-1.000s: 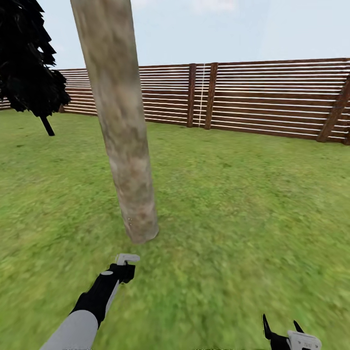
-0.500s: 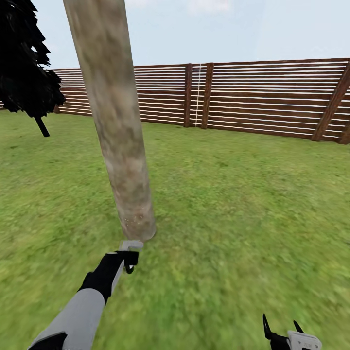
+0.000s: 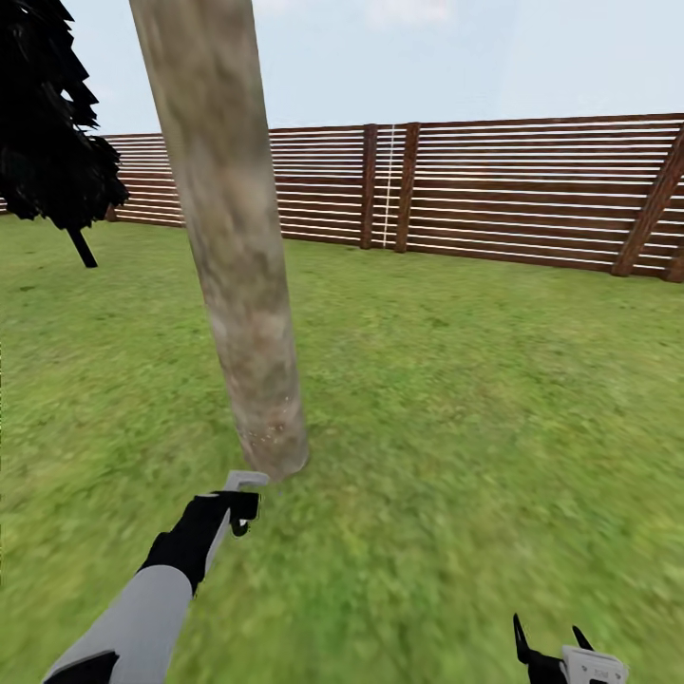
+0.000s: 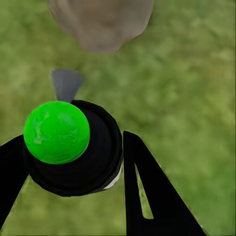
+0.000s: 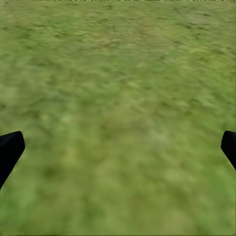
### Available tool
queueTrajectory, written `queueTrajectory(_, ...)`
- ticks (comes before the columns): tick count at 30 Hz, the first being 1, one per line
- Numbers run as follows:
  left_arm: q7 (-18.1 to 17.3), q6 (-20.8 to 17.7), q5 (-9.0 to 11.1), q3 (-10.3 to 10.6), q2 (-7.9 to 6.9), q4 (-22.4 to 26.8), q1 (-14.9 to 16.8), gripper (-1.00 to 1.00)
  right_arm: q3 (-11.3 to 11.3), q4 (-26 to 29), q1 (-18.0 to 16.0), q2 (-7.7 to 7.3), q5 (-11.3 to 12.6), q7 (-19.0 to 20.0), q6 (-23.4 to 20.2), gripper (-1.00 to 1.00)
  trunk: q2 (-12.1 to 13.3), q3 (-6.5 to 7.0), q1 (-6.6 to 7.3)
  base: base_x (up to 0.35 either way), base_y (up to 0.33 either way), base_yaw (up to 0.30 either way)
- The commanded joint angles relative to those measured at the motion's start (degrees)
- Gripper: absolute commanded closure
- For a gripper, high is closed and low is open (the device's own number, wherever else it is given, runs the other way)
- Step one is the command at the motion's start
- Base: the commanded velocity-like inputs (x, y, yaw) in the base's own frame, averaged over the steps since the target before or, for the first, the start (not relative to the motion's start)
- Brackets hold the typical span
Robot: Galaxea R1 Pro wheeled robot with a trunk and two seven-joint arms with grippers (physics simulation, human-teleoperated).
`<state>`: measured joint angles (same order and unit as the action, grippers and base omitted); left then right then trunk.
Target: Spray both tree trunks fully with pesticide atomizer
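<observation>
Nearest me, at the lower edge of the head view, my right gripper [image 3: 551, 648] hangs with its fingers spread wide over bare grass [image 3: 456, 532]; its wrist camera shows lawn between the two black fingertips [image 5: 11, 147]. There is open turf all around it, clear room to the right and ahead.

My left gripper [image 3: 237, 499] is clamped on the pesticide atomizer [image 4: 73, 147], black-bodied with a green cap, one finger on either side, its grey nozzle [image 4: 65, 83] pointing at the foot of the tree trunk [image 3: 233, 256]. The nozzle tip sits just beside the trunk's base, apart from the bark as far as I can tell.

Since half a second ago my left arm has drawn slightly back and leftward, and the trunk stands a shade further right in view.

Beyond lie more lawn, a dark tree [image 3: 52, 123] at far left, and the slatted fence [image 3: 532, 190] closing the garden.
</observation>
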<state>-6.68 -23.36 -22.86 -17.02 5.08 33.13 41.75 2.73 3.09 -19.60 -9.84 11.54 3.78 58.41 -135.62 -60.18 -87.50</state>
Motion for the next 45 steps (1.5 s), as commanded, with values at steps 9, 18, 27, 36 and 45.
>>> queueTrajectory(9,-0.04,-0.02,0.16,-0.07,-0.18,0.46,0.55,1.0,0.0,0.04,0.0,0.0,0.07,-0.17,0.19,-1.0,0.0,0.0,0.0,0.035,0.103,-0.097)
queueTrajectory(18,-0.09,-0.22,0.25,-0.61,-2.14,0.53,1.75,1.0,0.0,-0.02,0.0,0.0,-0.02,-0.18,0.04,-1.0,0.0,0.0,0.0,0.0,0.0,-0.013)
queueTrajectory(27,-0.06,-3.02,0.18,-0.06,1.39,4.55,3.24,1.0,0.0,-0.02,0.0,0.0,-0.03,-0.18,0.01,-1.0,0.0,0.0,0.0,-0.102,0.024,0.0)
queueTrajectory(36,-0.09,-6.24,0.24,3.02,2.42,8.43,2.9,1.0,0.0,-0.02,0.0,0.0,-0.04,-0.18,0.02,-1.0,0.0,0.0,0.0,-0.071,0.013,0.0)
queueTrajectory(45,-0.09,-7.72,0.45,2.26,0.42,13.18,3.18,1.0,0.0,-0.02,0.0,0.0,-0.12,-0.18,-0.05,-1.0,0.0,0.0,0.0,-0.047,0.011,0.0)
